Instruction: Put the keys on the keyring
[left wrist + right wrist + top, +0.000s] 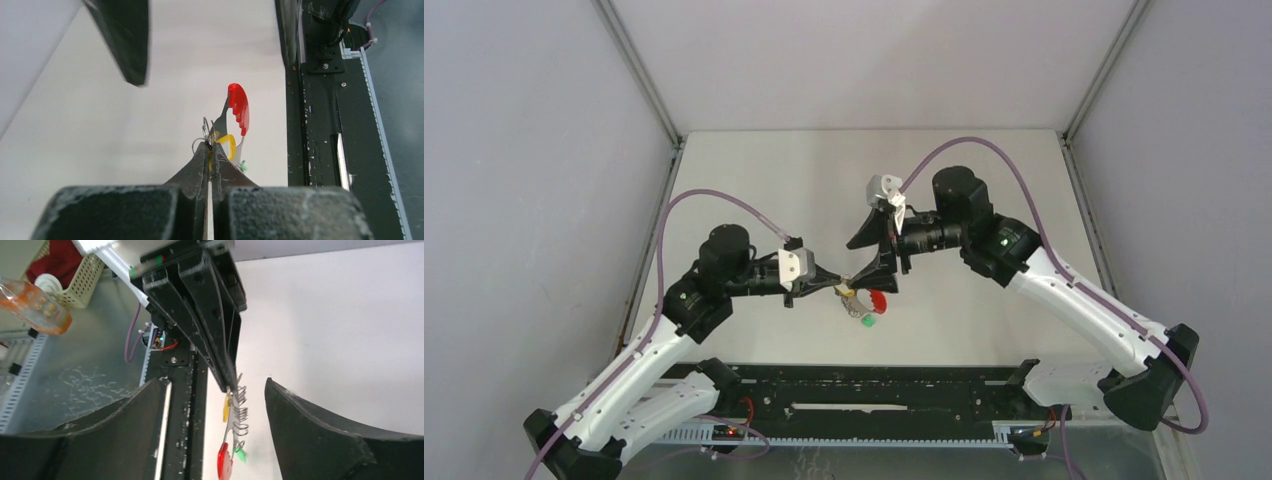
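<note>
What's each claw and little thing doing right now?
Thin grey metal keyring, red curved section: dangling from left gripper.
Left gripper: shut on keyring's upper end.
Right gripper: open, straddling keyring, not touching.
Yellow-headed silver key: beside the pinch; threading unclear.
Green-headed silver key: hanging near keyring's low end.

Green key (243, 165) visible, clear of the left hand (210, 148), yellow key (228, 145) perhaps partly covered, keyring (240, 412) cut by bottom edge

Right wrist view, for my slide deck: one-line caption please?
Left tool shut on the keyring, keys dangling, framed by the open right tool.
</note>
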`<state>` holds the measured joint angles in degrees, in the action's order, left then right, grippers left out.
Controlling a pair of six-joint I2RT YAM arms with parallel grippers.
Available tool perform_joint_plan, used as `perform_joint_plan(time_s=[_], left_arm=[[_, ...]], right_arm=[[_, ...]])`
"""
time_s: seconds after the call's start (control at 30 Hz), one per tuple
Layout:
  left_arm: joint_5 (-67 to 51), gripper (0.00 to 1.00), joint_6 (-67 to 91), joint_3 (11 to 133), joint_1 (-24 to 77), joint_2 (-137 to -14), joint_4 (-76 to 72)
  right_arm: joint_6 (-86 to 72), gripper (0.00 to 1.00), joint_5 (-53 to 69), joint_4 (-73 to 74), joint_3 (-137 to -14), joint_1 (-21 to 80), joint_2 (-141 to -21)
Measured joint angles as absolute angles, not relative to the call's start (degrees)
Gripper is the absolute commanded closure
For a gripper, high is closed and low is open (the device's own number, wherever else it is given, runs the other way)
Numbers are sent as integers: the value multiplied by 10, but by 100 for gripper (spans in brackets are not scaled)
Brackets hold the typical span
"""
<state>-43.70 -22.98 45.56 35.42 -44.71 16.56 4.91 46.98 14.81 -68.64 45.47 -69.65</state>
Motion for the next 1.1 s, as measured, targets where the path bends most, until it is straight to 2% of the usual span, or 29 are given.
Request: perform_joint_plan(time_s=[0.07,0.13,0.23,0.37,0.67,0.73,0.87,1.1], left_arm=[[-437,100,-234,459,354,-450,176],[-438,100,-239,464,354,-453,182],[-439,100,-246,471,354,-456,188],[-442,100,-261,486,354,-463,203],[-453,100,-292,493,354,-466,233],[-454,100,-296,493,354,-466,237],[-454,100,-300,493,354,-466,243],[-457,100,-300,493,354,-464,246]], right_arm=[[99,20,468,212,-746,456,-715],[144,36,464,265,-797,459,-738],[208,52,455,353,-870,469,-783],[267,61,442,440,-919,484,-836],[334,72,389,545,-979,525,-885],[340,72,379,555,-987,531,-886],[348,64,349,562,-999,540,-892],[353,65,317,577,-999,553,-898]])
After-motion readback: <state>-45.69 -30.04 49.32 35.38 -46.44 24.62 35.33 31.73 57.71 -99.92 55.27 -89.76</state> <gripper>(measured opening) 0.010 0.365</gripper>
